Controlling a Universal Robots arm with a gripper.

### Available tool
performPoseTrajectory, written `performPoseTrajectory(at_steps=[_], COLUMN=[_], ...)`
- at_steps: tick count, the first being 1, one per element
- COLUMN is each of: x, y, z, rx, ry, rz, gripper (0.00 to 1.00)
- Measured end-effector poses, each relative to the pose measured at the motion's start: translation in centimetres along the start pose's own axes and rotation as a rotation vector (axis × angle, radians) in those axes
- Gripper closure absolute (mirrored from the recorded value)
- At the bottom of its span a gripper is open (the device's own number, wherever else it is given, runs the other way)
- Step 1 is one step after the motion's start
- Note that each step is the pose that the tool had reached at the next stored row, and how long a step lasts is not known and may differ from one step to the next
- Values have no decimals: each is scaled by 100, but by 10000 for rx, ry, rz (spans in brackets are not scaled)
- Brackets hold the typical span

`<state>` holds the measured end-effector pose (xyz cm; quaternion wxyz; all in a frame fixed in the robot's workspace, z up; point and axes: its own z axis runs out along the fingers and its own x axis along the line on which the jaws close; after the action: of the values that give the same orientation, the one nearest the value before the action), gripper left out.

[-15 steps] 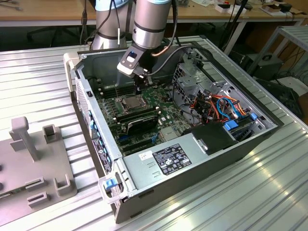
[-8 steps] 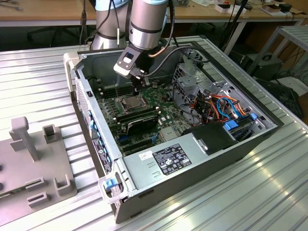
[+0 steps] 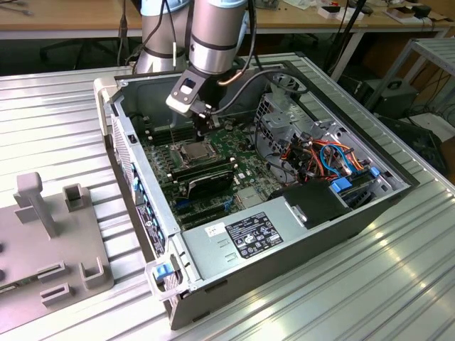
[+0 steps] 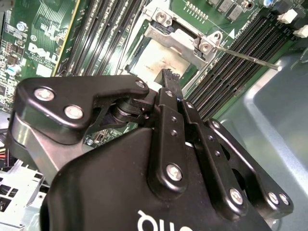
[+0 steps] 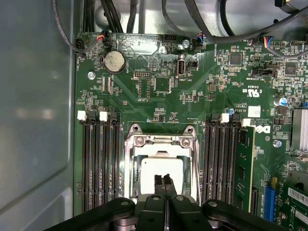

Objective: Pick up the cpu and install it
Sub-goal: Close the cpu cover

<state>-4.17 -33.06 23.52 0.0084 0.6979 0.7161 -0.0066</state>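
One grey fixture block (image 3: 50, 241) stands on the ribbed metal table (image 3: 355, 298) at the exterior view's left. Beside it to the right lies the open computer case (image 3: 135, 177), its green motherboard (image 3: 245, 142) facing up. The gripper (image 3: 201, 135) hangs over the board's far-left part, directly above the cpu (image 3: 193, 150). In the first wrist view the cpu (image 5: 161, 166) lies flat in its socket inside the metal frame (image 5: 161, 141), between two banks of memory slots (image 5: 101, 163). The gripper (image 5: 164, 180) has its jaws pressed together, holding nothing, tips over the chip's edge; whether they touch it I cannot tell. In front of the socket and behind it lie black memory slots (image 3: 206, 177), to its right the power supply (image 3: 249, 231) and coloured cables (image 3: 334, 153).
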Motion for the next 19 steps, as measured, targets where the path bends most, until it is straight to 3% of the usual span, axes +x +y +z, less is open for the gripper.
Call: performPoseTrajectory(at_steps=[7,8,9,10,19], x=[1,-2,1,3,4], y=[-16,-101,-145,-214,-216], z=[14,14,107,141,146], rx=[-1,-2,-2,-2,-1], ry=[1,-1,0,-1,4], rz=[2,0,0,0,9], gripper=[89,89,89,89,89])
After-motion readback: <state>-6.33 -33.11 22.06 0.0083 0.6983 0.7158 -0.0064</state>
